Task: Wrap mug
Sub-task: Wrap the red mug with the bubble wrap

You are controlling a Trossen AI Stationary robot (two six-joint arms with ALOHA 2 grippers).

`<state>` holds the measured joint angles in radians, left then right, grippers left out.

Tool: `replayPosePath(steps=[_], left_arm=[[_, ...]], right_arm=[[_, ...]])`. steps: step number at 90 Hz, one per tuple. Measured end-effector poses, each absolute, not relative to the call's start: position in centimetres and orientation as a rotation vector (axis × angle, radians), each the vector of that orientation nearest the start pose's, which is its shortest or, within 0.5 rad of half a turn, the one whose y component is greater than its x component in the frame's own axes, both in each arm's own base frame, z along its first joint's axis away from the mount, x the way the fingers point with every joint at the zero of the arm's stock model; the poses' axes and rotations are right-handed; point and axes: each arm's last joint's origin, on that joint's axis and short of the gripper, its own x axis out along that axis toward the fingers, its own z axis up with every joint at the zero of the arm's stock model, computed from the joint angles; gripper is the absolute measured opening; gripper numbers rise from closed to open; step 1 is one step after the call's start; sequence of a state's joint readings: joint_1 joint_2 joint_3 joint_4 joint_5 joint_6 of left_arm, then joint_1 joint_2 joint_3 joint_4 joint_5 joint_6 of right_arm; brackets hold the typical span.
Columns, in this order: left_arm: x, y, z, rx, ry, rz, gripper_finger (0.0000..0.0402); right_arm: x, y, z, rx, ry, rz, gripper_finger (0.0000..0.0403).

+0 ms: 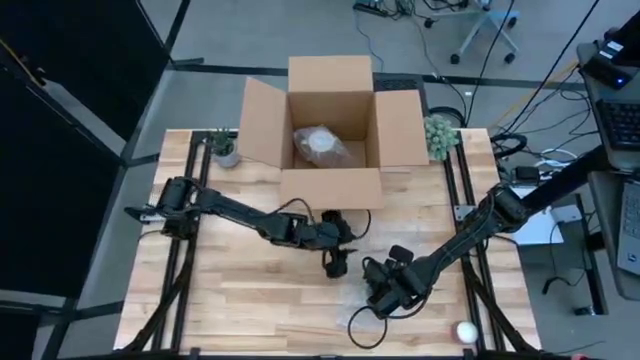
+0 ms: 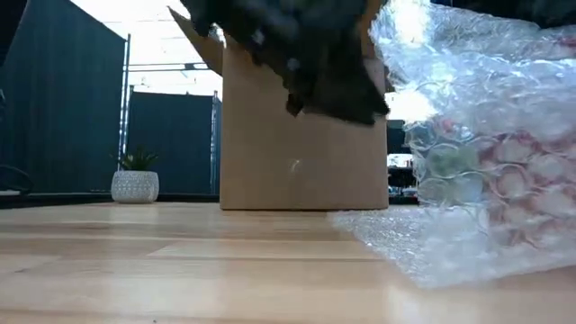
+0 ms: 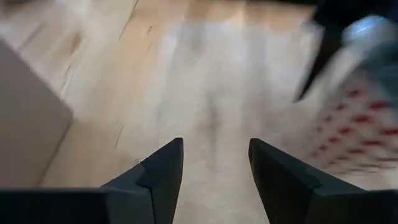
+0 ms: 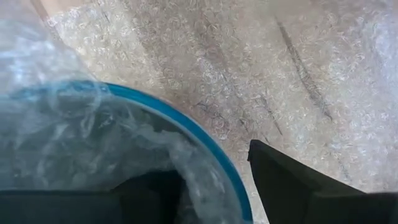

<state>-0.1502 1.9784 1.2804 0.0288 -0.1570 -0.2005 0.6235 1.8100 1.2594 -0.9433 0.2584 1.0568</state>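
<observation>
Lower centre, right gripper (image 4: 214, 186) pinches the mug (image 4: 124, 155) rim and bubble wrap (image 4: 261, 68); left gripper (image 3: 214, 165), open, holds nothing; the wrap may slip loose.

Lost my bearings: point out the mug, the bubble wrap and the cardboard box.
mug (image 4: 205, 140): right wrist view, blue rim.
bubble wrap (image 2: 423, 238): low view, sheet lying on table.
cardboard box (image 1: 330, 75): high view, back flap.

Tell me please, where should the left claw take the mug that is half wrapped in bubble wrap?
Probably at the blue rim of the mug, coming from above. The mouth looks open and wrap already tucks inside it, where the right claw straddles the rim wall. The left claw is open and empty over bare table.
</observation>
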Motion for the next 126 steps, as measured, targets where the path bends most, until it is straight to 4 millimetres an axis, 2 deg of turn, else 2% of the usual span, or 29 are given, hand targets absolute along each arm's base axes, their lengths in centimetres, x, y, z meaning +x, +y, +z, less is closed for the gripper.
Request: replayPosePath(steps=[11, 25, 32, 69, 98, 126], left_arm=[[42.8, -5.2, 15.3, -0.103, 0.706, 0.066, 0.0171], [42.9, -5.2, 11.9, -0.141, 0.804, 0.082, 0.0171], [43.1, -5.4, 11.2, -0.132, 0.801, 0.078, 0.0171], [43.2, -5.1, 11.1, -0.135, 0.807, 0.034, 0.017], [43.2, -5.2, 11.0, -0.14, 0.807, 0.033, 0.0139], [43.2, -5.2, 11.0, -0.14, 0.802, 0.035, 0.0136]], right_arm=[[27.3, 18.7, 18.8, 0.245, 1.295, -0.419, 0.0155], [27.3, 18.7, 18.8, 0.249, 1.291, -0.415, 0.0155], [27.3, 18.7, 18.8, 0.25, 1.289, -0.414, 0.0155], [27.6, 18.9, 18.8, 0.225, 1.278, -0.363, 0.0155], [27.6, 18.9, 18.9, 0.187, 1.283, -0.327, 0.0155], [27.6, 18.9, 18.9, 0.187, 1.283, -0.327, 0.0155]])
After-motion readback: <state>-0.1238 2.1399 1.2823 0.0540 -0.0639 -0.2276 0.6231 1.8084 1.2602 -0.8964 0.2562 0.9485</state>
